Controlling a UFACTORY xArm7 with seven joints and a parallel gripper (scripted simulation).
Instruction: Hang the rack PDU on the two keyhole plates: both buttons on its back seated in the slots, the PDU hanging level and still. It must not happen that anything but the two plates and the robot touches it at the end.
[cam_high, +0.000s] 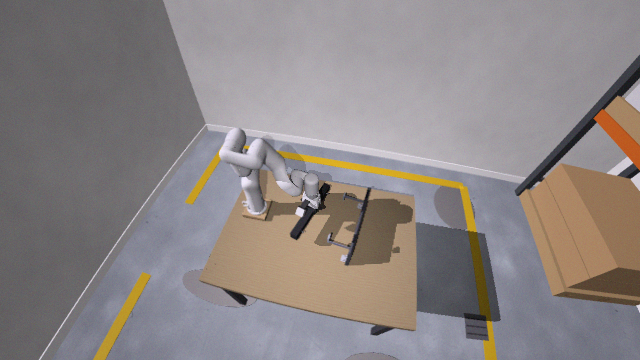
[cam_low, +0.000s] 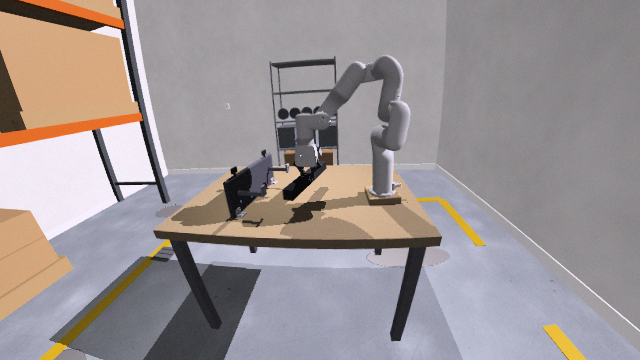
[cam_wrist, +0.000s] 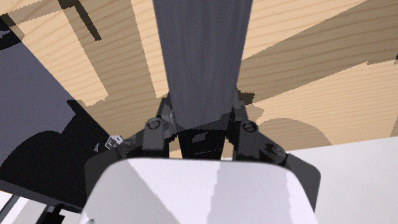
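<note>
The rack PDU (cam_high: 308, 212) is a long black bar. My gripper (cam_high: 309, 203) is shut on it near its middle and holds it above the table, one end tilted down. It shows in the exterior view (cam_low: 303, 182) and fills the wrist view (cam_wrist: 202, 60) between my fingers. The dark upright panel with the two keyhole plates (cam_high: 358, 225) stands on the table to the right of the PDU, apart from it. Its two plates stick out on short arms toward the PDU (cam_high: 352, 199) (cam_high: 336, 242). The panel also shows in the exterior view (cam_low: 248, 186).
The arm's base (cam_high: 255, 206) stands on a small wooden block at the table's back left. A shelf rack with cardboard boxes (cam_high: 582, 225) stands to the right of the table. A metal shelf unit (cam_low: 304, 112) stands behind the table.
</note>
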